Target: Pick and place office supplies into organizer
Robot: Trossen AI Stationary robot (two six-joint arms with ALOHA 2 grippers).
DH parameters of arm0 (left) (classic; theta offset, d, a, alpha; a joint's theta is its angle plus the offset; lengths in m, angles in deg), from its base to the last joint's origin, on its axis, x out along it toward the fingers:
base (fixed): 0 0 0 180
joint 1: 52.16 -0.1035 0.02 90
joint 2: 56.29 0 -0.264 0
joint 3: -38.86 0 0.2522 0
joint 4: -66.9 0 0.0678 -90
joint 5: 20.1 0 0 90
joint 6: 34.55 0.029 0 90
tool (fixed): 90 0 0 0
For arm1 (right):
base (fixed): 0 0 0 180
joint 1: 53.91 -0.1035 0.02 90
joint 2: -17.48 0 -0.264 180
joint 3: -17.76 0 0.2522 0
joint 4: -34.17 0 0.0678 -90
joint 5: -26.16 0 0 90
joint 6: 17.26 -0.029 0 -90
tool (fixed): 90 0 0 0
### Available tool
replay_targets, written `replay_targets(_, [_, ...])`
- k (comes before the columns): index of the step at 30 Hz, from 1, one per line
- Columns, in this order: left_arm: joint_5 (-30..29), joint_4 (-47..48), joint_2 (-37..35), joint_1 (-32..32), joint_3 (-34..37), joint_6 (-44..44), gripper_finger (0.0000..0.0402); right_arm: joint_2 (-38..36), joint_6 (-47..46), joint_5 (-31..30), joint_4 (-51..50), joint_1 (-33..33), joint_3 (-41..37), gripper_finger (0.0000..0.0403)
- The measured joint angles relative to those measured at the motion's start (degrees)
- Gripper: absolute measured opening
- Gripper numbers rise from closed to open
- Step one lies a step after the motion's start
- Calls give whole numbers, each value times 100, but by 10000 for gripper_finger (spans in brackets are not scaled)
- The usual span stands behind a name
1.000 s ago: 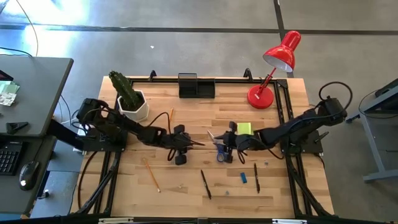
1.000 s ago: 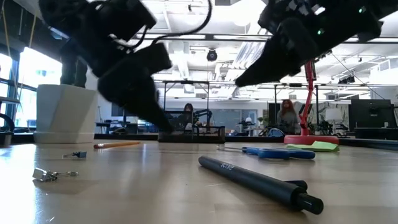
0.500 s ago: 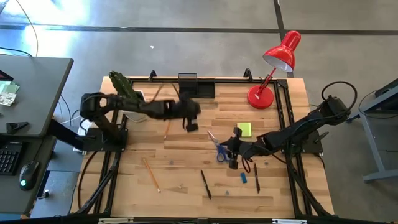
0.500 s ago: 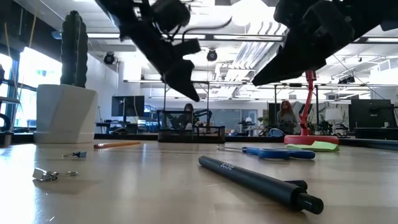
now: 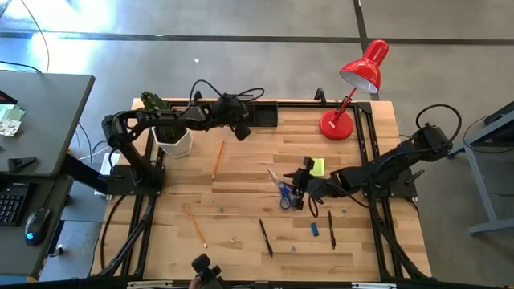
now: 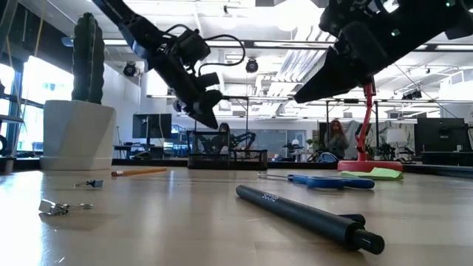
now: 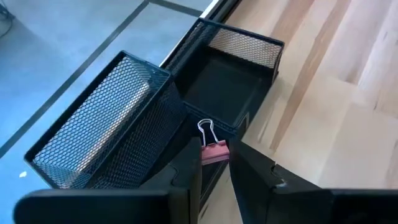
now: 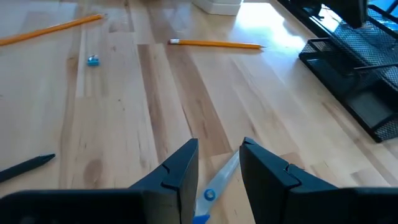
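My left gripper [image 5: 239,128] hangs over the black mesh organizer [image 5: 254,111] at the table's far edge, shut on a small pink binder clip [image 7: 213,152]; the organizer's compartments [image 7: 224,93] lie just beyond the fingertips. My right gripper [image 8: 217,162] is open and hovers above the blue-handled scissors [image 5: 283,191], which lie flat near the table's middle. Their blade [image 8: 222,176] shows between the fingers. The yellow-green sticky pad [image 5: 315,166], two pencils [image 5: 218,159] [image 5: 194,224], two black pens [image 5: 265,238] [image 5: 330,229] and a blue eraser [image 5: 315,229] lie on the wood. My left gripper pinches the pink body of the binder clip [image 7: 214,154] between its two fingers [image 7: 189,174]. The clip's wire handle [image 7: 207,129] sticks out past the fingertips. The clip is lifted clear, above the organizer's near wall.
A white pot with a green cactus [image 5: 165,124] stands left of the organizer, and a red desk lamp [image 5: 353,88] is at the far right corner. A loose metal clip [image 6: 63,207] and a tiny blue item [image 6: 92,183] lie on the near table. Bare wood lies between the two arms.
My left gripper has risen from low over the table's middle and swung toward the far edge, ending over the organizer. My right gripper has stayed above the scissors, which have not moved.
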Motion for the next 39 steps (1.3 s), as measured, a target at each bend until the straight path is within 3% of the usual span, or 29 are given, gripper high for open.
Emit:
replay_targets(7, [-134,-4,21,17,60,11,67,2,-31,5,41,32,0,110])
replay_targets(13, [-616,-345,227,15,58,-69,67,4,8,-32,51,32,0,110])
replay_targets(23, [-626,-601,396,17,63,-79,82,4,-28,-59,52,32,0,110])
replay_targets(37, [-624,-543,394,20,63,-131,176,4,-29,-59,45,32,0,110])
replay_targets(39, [-420,-482,333,28,63,-131,184,4,-38,-58,11,32,0,110])
